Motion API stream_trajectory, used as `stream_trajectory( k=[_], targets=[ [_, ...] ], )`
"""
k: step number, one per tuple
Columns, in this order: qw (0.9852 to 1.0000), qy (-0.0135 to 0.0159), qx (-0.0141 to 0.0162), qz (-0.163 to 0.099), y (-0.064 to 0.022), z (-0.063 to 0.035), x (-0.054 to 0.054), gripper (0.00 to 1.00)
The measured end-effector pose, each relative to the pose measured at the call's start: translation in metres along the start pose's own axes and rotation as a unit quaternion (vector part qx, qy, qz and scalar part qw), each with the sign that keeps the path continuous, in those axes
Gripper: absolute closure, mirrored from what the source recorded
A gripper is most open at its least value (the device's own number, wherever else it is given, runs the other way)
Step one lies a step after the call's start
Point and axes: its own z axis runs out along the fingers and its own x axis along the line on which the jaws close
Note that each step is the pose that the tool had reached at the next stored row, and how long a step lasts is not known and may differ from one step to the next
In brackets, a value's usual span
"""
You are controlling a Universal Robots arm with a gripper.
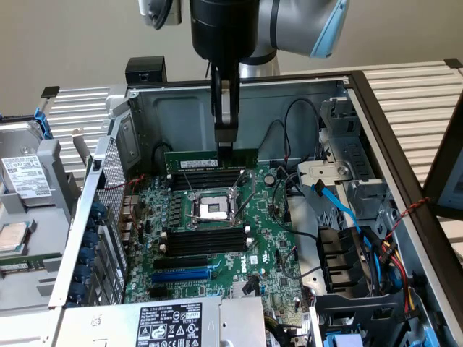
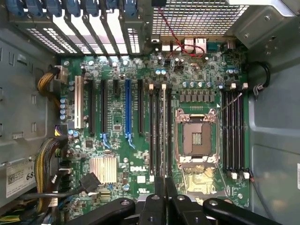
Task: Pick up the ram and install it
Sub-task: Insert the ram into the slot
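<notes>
The ram (image 1: 195, 156) is a long green stick held level and on edge, raised above the motherboard (image 1: 217, 267). My gripper (image 1: 226, 144) reaches straight down from above and is shut on the ram's upper edge, right of its middle. In the exterior view the ram hangs just above the far pair of black memory slots (image 1: 206, 178), beyond the CPU socket (image 1: 214, 210). Another set of black memory slots (image 1: 206, 240) lies on the near side of the socket. In the wrist view the black fingers (image 2: 159, 199) stand close together over the board, with memory slots (image 2: 161, 136) beneath them.
The case's back wall (image 1: 181, 116) stands close behind the ram. A blue cable (image 1: 336, 206) and a drive cage (image 1: 347, 181) sit at the exterior view's right. A blue expansion slot (image 1: 181, 275) lies on the near side. A hard drive (image 1: 25, 177) rests outside the case at the left.
</notes>
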Motion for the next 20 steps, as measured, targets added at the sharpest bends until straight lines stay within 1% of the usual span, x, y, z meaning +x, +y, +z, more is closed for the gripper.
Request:
stream_trajectory(
  k=[5, 8, 13, 20],
  targets=[
    [0.9997, 0.0007, -0.0005, -0.023, -0.0003, 0.0092, -0.001, 0.88],
    [0.9996, 0.0009, -0.0006, -0.029, 0.0005, 0.0147, -0.001, 0.88],
    [0.9996, 0.0009, -0.0006, -0.028, 0.0054, 0.0239, 0.0, 0.88],
    [1.0, 0.0001, -0.0001, -0.005, 0.006, 0.0366, 0.0, 0.88]
  ],
)
